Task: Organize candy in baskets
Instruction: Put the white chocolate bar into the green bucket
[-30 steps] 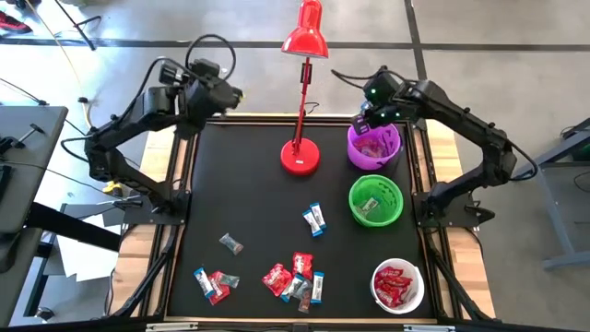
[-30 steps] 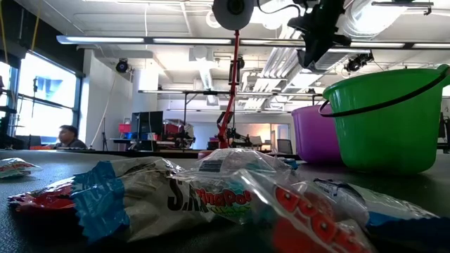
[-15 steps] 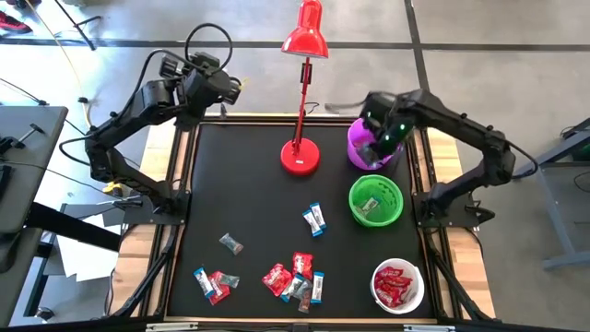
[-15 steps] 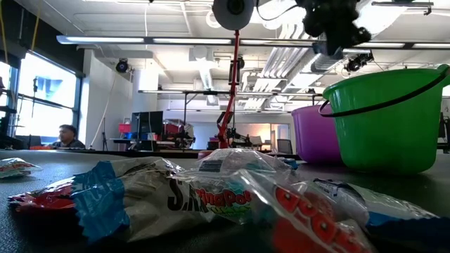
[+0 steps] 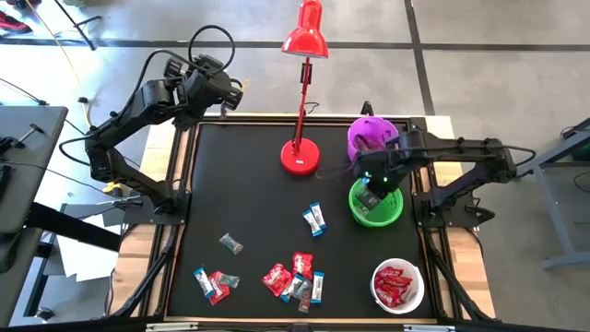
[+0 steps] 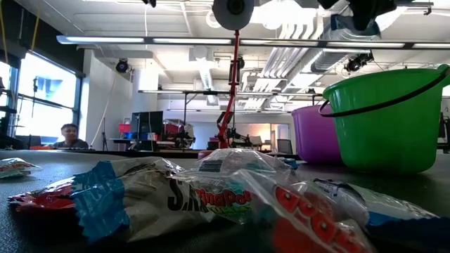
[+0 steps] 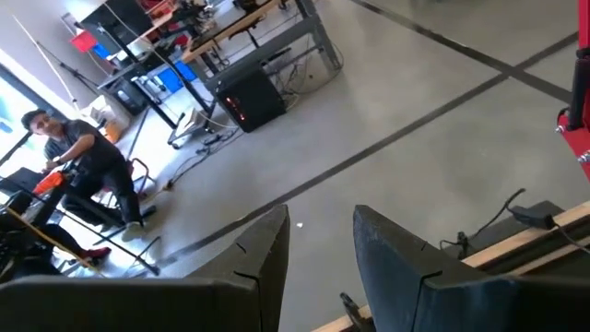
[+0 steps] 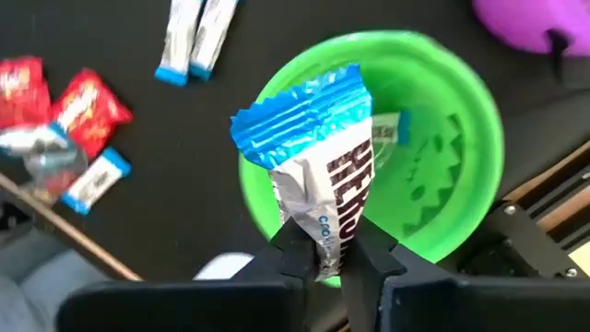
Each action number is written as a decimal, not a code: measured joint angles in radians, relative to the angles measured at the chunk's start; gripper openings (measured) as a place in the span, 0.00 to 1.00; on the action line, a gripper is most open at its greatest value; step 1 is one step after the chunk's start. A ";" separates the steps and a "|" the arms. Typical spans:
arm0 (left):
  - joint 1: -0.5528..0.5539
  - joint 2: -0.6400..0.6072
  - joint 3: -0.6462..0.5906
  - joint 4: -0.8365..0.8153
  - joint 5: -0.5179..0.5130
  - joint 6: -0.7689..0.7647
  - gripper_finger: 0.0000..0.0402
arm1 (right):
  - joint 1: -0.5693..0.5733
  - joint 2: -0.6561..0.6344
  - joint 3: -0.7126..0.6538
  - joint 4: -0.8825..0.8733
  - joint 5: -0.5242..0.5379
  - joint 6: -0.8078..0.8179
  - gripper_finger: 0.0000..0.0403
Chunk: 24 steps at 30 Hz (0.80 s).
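My right gripper (image 5: 372, 187) hovers over the green basket (image 5: 392, 214), shut on a blue-and-white candy (image 8: 313, 166). The green basket (image 8: 452, 184) stands on its base and has one small candy (image 8: 395, 129) lying inside. The purple basket (image 5: 371, 136) stands just beyond it; the white basket (image 5: 412, 277), near the table's near right corner, holds red candies. Several loose candies (image 5: 295, 277) lie on the black table near its near edge. My left gripper (image 7: 318, 244) is open and raised past the table's far left corner (image 5: 235, 88). My right gripper pinches the blue-and-white candy by its lower end (image 8: 323, 242) between the two fingers (image 8: 369, 263). The candy is lifted clear above the green basket's opening, and its crimped blue end (image 8: 295, 111) points away from the fingers.
A red desk lamp stands with its round base (image 5: 300, 157) at the far middle, left of the purple basket. A pair of blue-and-white candies (image 5: 314, 219) lies left of the green basket. One dark candy (image 5: 230, 243) lies alone. A person (image 7: 74, 152) sits far beyond the table.
My right gripper has travelled from above the purple basket toward the table's near edge and now hangs over the green basket. In the low view it has also risen toward the top of the picture.
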 joint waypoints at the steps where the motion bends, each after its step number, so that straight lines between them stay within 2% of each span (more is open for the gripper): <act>1: 0.000 0.000 0.000 0.000 0.002 0.000 0.27 | 0.012 0.000 0.000 0.000 -0.008 0.000 0.10; 8: 0.000 0.000 0.000 -0.018 0.159 0.000 0.27 | 0.068 0.000 0.000 0.000 -0.030 -0.005 0.31; 12: -0.001 0.000 0.000 -0.048 0.252 -0.045 0.27 | 0.078 0.000 0.000 0.007 -0.018 -0.001 0.38; 18: -0.058 0.001 0.000 -0.091 0.465 -0.105 0.27 | 0.069 0.009 0.000 0.146 0.088 -0.116 0.38; 24: -0.200 0.006 0.000 -0.087 0.494 -0.143 0.27 | 0.030 0.109 0.000 0.201 0.162 -0.245 0.34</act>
